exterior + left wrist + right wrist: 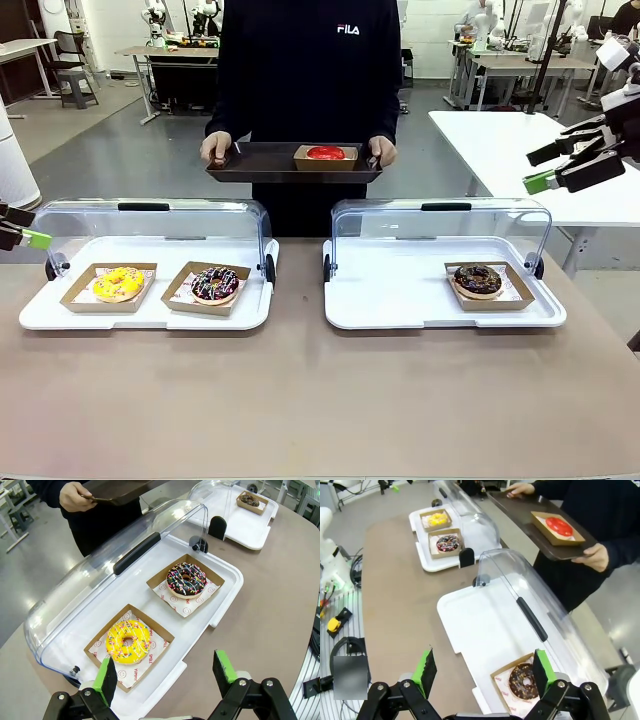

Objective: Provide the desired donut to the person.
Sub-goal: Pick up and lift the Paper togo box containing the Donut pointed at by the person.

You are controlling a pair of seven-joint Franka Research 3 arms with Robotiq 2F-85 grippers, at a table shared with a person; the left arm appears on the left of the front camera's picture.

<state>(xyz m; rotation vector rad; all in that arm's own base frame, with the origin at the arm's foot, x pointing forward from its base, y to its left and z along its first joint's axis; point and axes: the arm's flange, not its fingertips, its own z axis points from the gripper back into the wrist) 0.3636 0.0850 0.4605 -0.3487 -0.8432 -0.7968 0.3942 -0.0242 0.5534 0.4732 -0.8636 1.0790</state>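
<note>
The person [300, 70] in a navy sweatshirt stands at the far side, holding a dark tray [255, 165] in both hands. On it sits a red donut [325, 153] in a cardboard boat. A yellow donut [118, 283] and a chocolate sprinkled donut [215, 284] lie in the left white tray [140, 318]. A chocolate donut [478, 280] lies in the right white tray [400, 300]. My left gripper [164, 670] hovers open beside the left end of the left tray, close to the yellow donut [128, 641]. My right gripper [530, 170] hangs open high at the right, angled toward the chocolate donut [522, 681].
Both white trays have clear hinged lids [150, 225] standing open toward the person. A white table [500, 150] stands at the back right. Bare brown tabletop [300, 400] stretches in front of the trays and between them.
</note>
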